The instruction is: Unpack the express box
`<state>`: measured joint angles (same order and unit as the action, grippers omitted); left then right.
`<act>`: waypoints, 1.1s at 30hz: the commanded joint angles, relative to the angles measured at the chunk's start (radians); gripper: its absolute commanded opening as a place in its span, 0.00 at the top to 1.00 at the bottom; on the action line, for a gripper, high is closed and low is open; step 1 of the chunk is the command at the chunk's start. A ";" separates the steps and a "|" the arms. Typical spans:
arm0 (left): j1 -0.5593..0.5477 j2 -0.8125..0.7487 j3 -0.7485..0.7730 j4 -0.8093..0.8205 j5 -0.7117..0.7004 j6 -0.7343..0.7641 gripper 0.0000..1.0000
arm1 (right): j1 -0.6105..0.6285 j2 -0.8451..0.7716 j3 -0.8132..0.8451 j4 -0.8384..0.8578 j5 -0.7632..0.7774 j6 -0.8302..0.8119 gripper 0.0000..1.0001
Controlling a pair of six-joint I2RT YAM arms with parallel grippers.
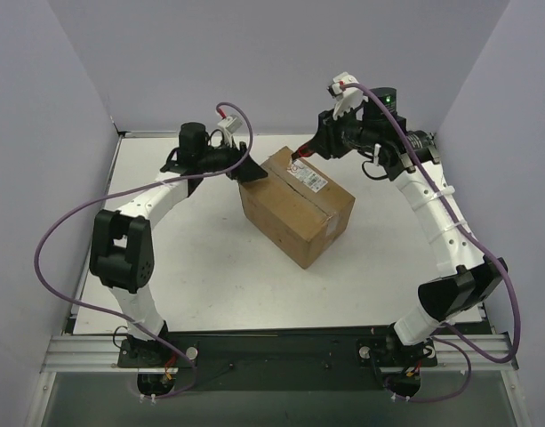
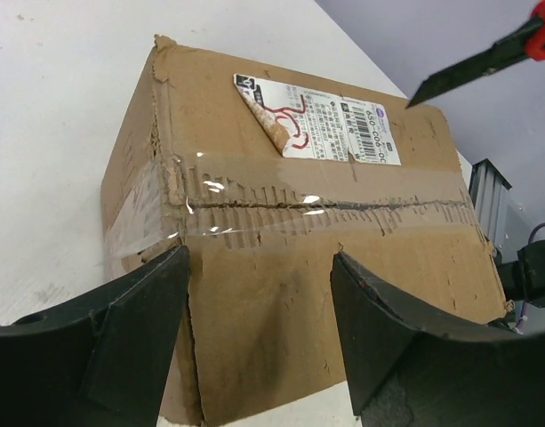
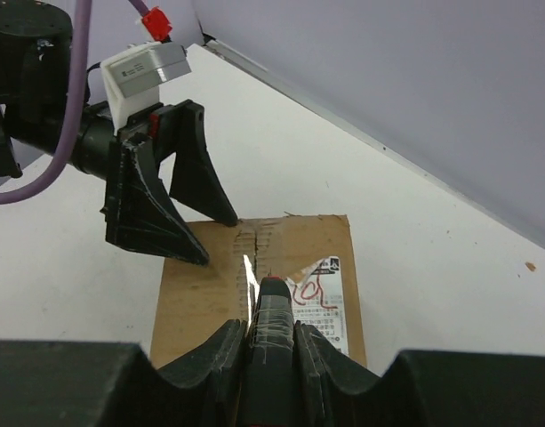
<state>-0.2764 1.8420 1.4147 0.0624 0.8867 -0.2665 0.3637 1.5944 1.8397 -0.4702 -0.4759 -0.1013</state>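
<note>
The express box (image 1: 297, 206) is brown cardboard and stands on the white table with its flaps shut. Clear tape (image 2: 325, 206) runs along its top seam, and a white label (image 2: 334, 124) has a peeled corner. My left gripper (image 1: 251, 172) is open, with its fingers astride the box's left end (image 2: 259, 260). It also shows in the right wrist view (image 3: 217, 240). My right gripper (image 1: 318, 145) is shut on a cutter with a red part by the fingers and a dark tip (image 3: 274, 302). It holds the cutter just above the far end of the box top, near the seam. The blade (image 2: 485, 62) also shows in the left wrist view.
Pale walls (image 1: 68, 107) close in the table on the left, back and right. A metal rail (image 1: 272, 342) runs along the near edge with both arm bases. Purple cables (image 1: 54, 240) loop beside each arm.
</note>
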 commanded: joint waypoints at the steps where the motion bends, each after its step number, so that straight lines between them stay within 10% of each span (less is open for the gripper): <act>1: 0.046 -0.122 -0.031 -0.098 -0.161 0.029 0.25 | 0.035 -0.056 -0.026 0.125 -0.007 -0.003 1.00; 4: 0.046 -0.190 -0.046 -0.111 -0.262 0.085 0.33 | 0.046 -0.031 -0.017 0.154 -0.003 0.002 1.00; 9: 0.011 -0.225 -0.109 -0.078 -0.149 0.035 1.00 | 0.086 -0.011 -0.057 0.241 0.028 0.000 1.00; 33: -0.009 -0.122 -0.209 0.056 -0.057 -0.094 1.00 | 0.161 0.096 -0.128 0.395 0.088 -0.077 1.00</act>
<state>-0.2867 1.7035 1.2228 0.0895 0.8307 -0.3592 0.5186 1.6691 1.6844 -0.1535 -0.3920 -0.1478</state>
